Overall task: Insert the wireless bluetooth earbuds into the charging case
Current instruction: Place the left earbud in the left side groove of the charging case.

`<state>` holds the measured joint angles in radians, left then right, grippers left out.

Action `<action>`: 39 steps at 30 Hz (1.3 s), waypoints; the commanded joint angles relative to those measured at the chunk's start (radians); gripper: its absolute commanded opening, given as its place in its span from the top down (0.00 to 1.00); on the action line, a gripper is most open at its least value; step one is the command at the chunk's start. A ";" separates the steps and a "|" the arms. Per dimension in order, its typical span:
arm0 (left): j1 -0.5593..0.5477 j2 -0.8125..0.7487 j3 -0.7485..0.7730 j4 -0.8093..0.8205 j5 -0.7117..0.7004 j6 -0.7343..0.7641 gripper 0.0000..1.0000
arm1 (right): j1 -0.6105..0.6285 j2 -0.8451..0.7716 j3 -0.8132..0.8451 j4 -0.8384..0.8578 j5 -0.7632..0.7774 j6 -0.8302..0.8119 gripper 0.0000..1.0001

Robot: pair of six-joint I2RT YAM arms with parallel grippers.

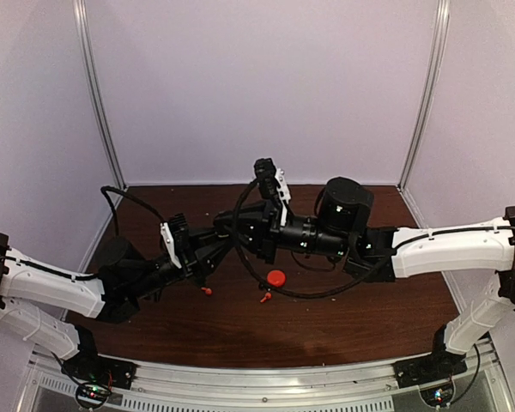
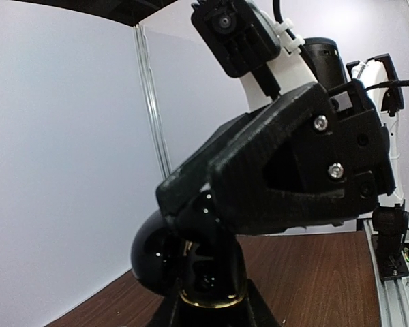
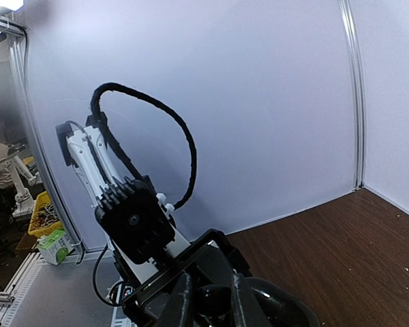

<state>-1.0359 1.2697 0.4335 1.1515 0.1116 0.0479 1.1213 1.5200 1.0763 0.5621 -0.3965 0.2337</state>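
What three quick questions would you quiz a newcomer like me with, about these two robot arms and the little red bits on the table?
1. True or false: two tiny red earbuds lie loose on the table.
2. Where are the left gripper and the right gripper? A) tips close together above mid-table B) at opposite table edges C) both out of sight.
3. Fill in: the glossy case in the left gripper is coloured ___.
Key: 1 true; 2 A; 3 black.
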 commanded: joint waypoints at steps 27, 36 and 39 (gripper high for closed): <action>-0.012 -0.028 -0.008 0.089 -0.028 0.008 1.00 | 0.025 0.047 -0.082 0.193 0.169 0.065 0.88; -0.012 -0.052 -0.019 0.080 -0.048 0.027 1.00 | 0.026 0.071 -0.077 0.161 0.177 0.094 0.84; -0.011 -0.058 -0.021 0.082 -0.055 0.029 1.00 | 0.026 0.081 -0.088 0.185 0.169 0.118 0.83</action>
<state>-1.0378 1.2488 0.4099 1.1439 0.0582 0.0589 1.1397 1.5700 1.0088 0.7567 -0.2363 0.3145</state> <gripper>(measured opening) 0.245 0.170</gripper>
